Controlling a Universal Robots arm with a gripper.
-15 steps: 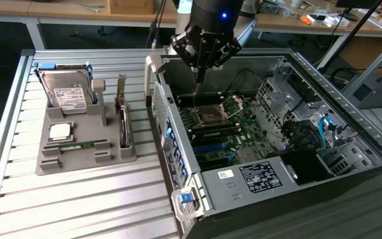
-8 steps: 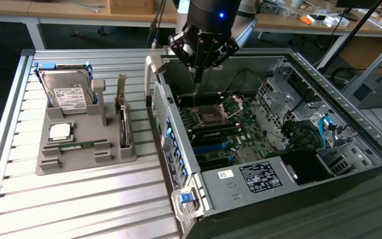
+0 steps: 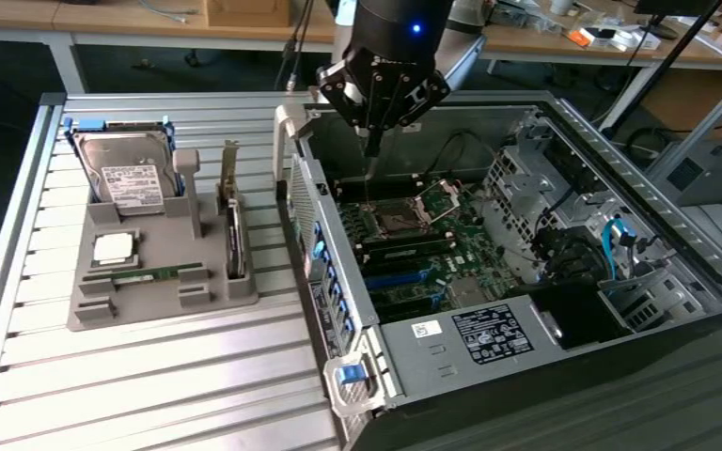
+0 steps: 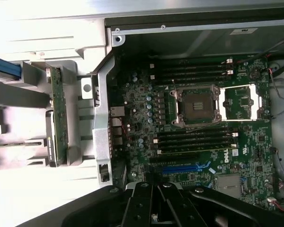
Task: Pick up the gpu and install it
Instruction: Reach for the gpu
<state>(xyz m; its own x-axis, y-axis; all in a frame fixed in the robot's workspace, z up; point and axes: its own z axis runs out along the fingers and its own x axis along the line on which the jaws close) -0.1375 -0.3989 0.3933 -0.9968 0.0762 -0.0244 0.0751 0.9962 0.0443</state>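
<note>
Workshop desks behind, slatted metal counter (image 3: 148,395) in front. Poised over the open computer case (image 3: 436,371): fingers (image 3: 368,143) pressed together, holding nothing, high above the motherboard (image 4: 146,109) with its bare processor socket (image 4: 197,106). Well apart from the fingers, beyond the case wall toward the exterior view's left: gpu (image 3: 232,230), upright on edge in a grey holder (image 3: 98,310). Pick-up stage by the look of it, card untouched; a grasp calling for parted fingers astride its thin top edge. Legible on the board: "DELL". Hard drive (image 3: 129,174) label unreadable.

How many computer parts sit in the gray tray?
4: hard drive at the far end, square chip mid-tray, green stick in front, thin card along the case side. None seems hidden.
</note>
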